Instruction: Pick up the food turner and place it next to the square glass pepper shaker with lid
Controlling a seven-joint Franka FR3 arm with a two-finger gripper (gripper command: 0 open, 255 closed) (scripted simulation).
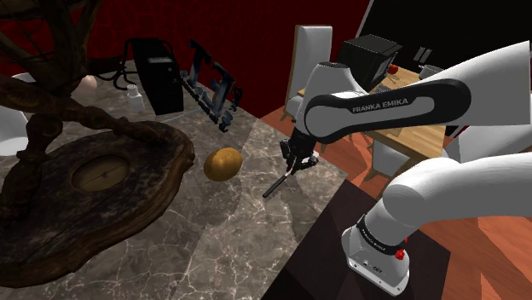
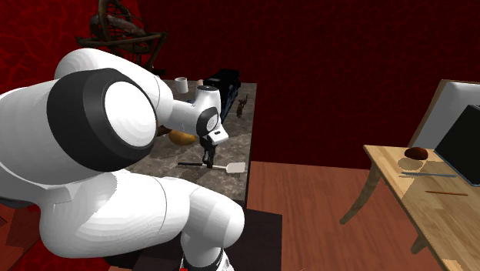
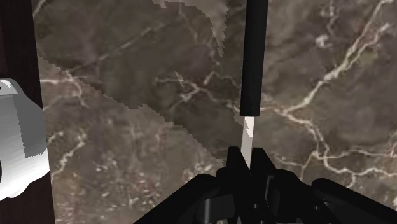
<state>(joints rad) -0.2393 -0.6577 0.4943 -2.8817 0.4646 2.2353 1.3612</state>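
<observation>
Clenching the food turner [image 3: 253,57] by its pale shank is the gripper [image 3: 249,158]; slim black handle, flat white blade; the arm [image 1: 379,106] reads FRANKA EMIKA.

Marble top [image 1: 213,234] open — potato [image 1: 223,164] near pincer [image 1: 292,169]

In the wrist view the food turner [image 3: 253,57] has its black handle cut off by the top edge, and its blade seems to lie hidden beneath the claw [image 3: 247,156]. A white and grey shape [image 3: 19,146] at mid left is cut by the frame edge. In the second exterior view, the small items [image 2: 182,84] at the upper middle, on the far end of the surface [image 2: 237,142], are too small to name
</observation>
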